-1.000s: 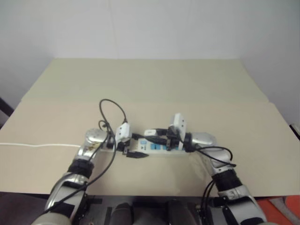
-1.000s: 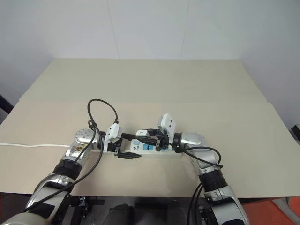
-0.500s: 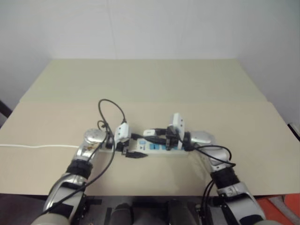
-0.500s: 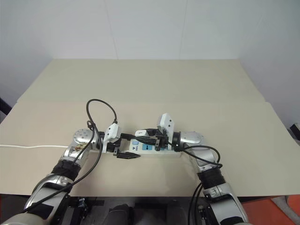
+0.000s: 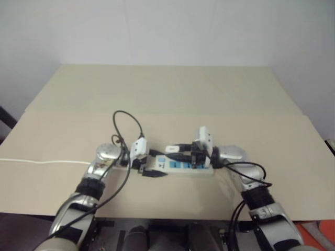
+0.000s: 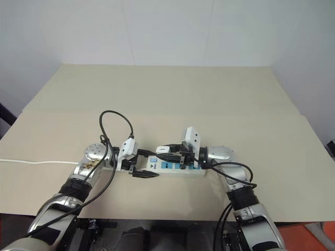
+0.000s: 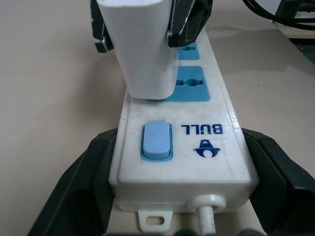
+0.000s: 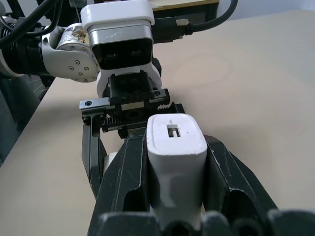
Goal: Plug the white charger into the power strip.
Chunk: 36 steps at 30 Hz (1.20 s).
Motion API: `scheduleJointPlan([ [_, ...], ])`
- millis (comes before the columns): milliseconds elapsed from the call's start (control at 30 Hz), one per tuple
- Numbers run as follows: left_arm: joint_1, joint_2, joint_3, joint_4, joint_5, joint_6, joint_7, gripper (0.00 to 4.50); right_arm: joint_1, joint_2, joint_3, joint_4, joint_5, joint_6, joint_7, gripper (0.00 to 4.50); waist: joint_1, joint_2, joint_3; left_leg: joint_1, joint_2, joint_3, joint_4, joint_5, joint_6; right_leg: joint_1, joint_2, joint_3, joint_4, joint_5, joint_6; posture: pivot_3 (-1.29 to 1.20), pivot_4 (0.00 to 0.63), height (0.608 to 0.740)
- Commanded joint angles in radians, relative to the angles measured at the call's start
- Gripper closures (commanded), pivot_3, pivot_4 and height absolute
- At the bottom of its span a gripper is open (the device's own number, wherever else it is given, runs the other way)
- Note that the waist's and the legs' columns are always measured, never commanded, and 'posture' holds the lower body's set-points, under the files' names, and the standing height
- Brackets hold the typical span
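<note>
The power strip (image 7: 197,147) lies flat on the table, white with blue socket faces and a blue switch near its cord end. My left gripper (image 6: 145,164) is shut on that end, one black finger (image 7: 93,167) on each long side. The white charger (image 7: 142,49) is held upright over the socket face beside the switch, with its lower end above the strip and its prongs hidden. My right gripper (image 8: 174,147) is shut on the white charger (image 8: 174,157) and reaches in level from the right, opposite the left gripper.
The strip's thin white cord (image 6: 31,161) runs off to the left across the beige table (image 6: 167,94). Black cables loop above the left wrist (image 6: 115,120). A white wall stands behind the table's far edge.
</note>
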Motion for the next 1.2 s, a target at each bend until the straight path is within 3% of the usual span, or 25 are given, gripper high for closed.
scheduleJointPlan([
  [33,0.014,0.058,0.017,0.0,0.006,0.005,-0.02,1.22,0.027,-0.093,-0.066,0.055,-0.029,-0.005,0.002,3.34,0.001,0.0,0.0,0.0,0.0,0.0,0.0,0.0,0.0,0.0,0.0,0.0,0.0,0.0,0.0,0.0,0.15,0.74],
  [300,0.019,0.067,0.018,-0.006,0.006,0.007,-0.017,1.22,0.033,-0.123,-0.052,0.082,-0.043,-0.038,0.028,3.34,0.003,0.0,0.0,0.0,0.0,0.0,0.0,0.0,0.0,0.0,0.0,0.0,0.0,0.0,0.0,0.0,0.15,0.74],
  [833,0.036,0.051,0.007,-0.031,0.001,0.004,0.002,1.22,-0.058,0.006,0.083,0.159,-0.101,-0.105,0.072,3.34,-0.028,-0.001,-0.001,0.004,0.0,0.0,0.0,0.0,0.0,0.002,0.001,0.0,0.002,0.0,-0.001,0.0,0.15,0.74],
  [1200,0.042,0.065,0.012,-0.035,-0.003,0.002,-0.002,1.22,-0.008,-0.086,0.063,0.23,-0.121,-0.138,0.129,3.34,-0.022,-0.002,-0.002,0.004,0.001,0.0,0.0,0.0,0.0,0.003,0.0,0.0,0.001,0.0,-0.001,0.0,0.15,0.74],
])
